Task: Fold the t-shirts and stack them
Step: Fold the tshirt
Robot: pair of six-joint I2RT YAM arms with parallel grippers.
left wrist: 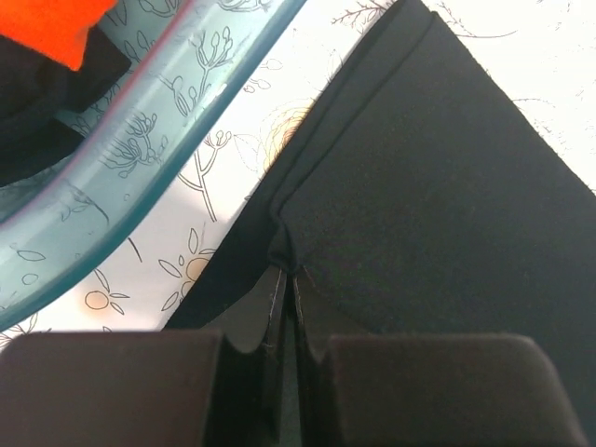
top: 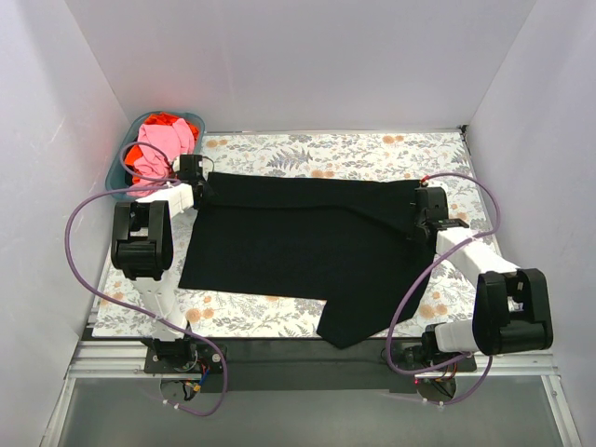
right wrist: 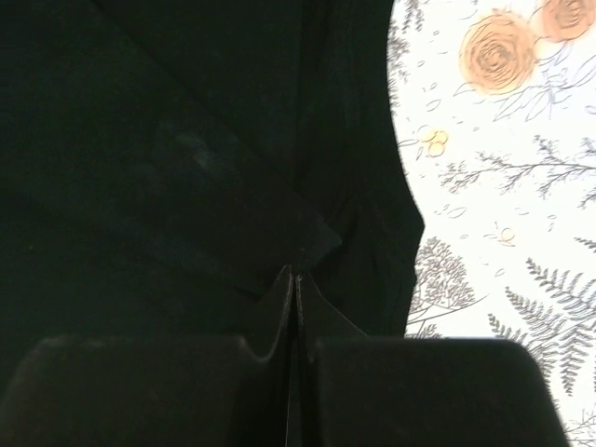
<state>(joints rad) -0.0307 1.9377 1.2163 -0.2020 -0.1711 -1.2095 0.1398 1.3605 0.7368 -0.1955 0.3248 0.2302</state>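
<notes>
Left fingers (left wrist: 140, 386) clenched on the black t-shirt (top: 298, 247) at its far-left corner, right fingers (right wrist: 419, 391) clenched on its far-right edge. Shirt lay spread across the table (top: 242, 315), one flap trailing near. Judged: carry both ends level, cloth taut, for an even fold. Pink tee (top: 166, 140) lay in the basket (top: 119, 168), far left.

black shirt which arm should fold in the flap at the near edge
Right, probably. The black shirt juts out by the right arm's base; the left fingers pinch its far-left corner beside the basket. The right fingers must release first.
</notes>
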